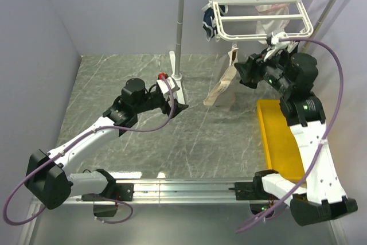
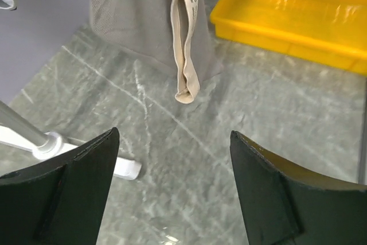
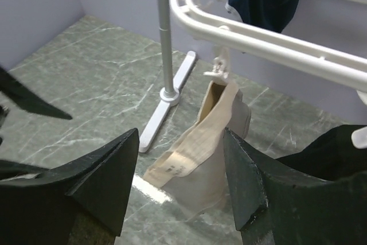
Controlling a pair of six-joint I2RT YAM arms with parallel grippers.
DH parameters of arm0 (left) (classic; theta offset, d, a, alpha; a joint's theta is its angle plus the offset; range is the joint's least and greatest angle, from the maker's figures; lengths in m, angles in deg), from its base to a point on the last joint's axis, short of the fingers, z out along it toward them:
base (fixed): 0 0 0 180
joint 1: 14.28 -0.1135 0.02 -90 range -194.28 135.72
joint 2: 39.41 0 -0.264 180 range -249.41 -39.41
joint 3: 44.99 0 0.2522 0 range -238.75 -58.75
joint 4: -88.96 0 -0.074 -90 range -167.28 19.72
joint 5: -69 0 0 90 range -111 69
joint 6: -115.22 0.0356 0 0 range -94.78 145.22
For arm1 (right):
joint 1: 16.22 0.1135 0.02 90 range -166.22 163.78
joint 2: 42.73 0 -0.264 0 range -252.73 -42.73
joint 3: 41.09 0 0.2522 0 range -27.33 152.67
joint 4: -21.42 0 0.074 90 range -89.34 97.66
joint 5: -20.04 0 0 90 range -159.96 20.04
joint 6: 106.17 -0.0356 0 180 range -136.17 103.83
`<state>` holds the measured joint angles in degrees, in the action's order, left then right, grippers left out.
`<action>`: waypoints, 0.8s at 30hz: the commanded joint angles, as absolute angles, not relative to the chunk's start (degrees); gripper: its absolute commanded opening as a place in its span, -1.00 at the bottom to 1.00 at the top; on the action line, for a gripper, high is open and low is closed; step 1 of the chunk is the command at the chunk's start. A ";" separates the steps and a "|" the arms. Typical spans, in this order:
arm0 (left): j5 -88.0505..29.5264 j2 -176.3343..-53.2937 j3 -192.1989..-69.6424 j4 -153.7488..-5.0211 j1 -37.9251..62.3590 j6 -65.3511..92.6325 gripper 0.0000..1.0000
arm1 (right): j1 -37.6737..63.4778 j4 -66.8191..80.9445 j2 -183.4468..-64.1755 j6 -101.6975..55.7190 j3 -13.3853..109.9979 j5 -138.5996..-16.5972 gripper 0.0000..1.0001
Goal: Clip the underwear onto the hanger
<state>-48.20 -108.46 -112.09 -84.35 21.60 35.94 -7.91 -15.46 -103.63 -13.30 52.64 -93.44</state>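
You see the underwear (image 3: 200,159) hanging by its waistband from a clip (image 3: 220,68) on the hanger (image 3: 258,41), with its lower end clear of the table (image 1: 200,136). Your right pincer (image 3: 180,136) hovers near it, jaws wide and empty. Your left pincer (image 2: 174,136) is also wide and holds nothing.

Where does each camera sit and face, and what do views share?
Top external: above and behind the robot, looking down on the table; left arm and right arm show.
Left wrist: low over the table, facing the underwear and yellow tray; open left gripper shows.
Right wrist: raised by the hanger, looking down at underwear and pole stand; open right gripper shows.
Shared: the underwear, in all three.
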 commanded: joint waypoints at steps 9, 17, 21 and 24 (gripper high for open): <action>-47.46 -113.14 -120.27 -98.62 20.70 23.02 0.66 | -8.23 -17.48 -95.99 -13.18 54.23 -95.18 0.36; -51.32 -124.03 -130.02 -110.23 18.94 22.70 0.53 | -8.23 -15.46 -96.51 -19.69 54.93 -91.85 0.33; -50.10 -133.59 -140.01 -117.70 16.66 18.37 0.38 | -8.31 -15.98 -101.69 -17.76 61.16 -90.35 0.28; -50.53 -140.88 -149.23 -119.47 15.26 16.87 0.25 | -8.31 -16.69 -105.39 -16.97 65.57 -89.91 0.25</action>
<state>-49.60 -135.94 -140.35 -111.83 16.79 20.71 -8.02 -17.99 -103.15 -17.74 60.81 -91.74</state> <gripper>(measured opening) 0.637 0.633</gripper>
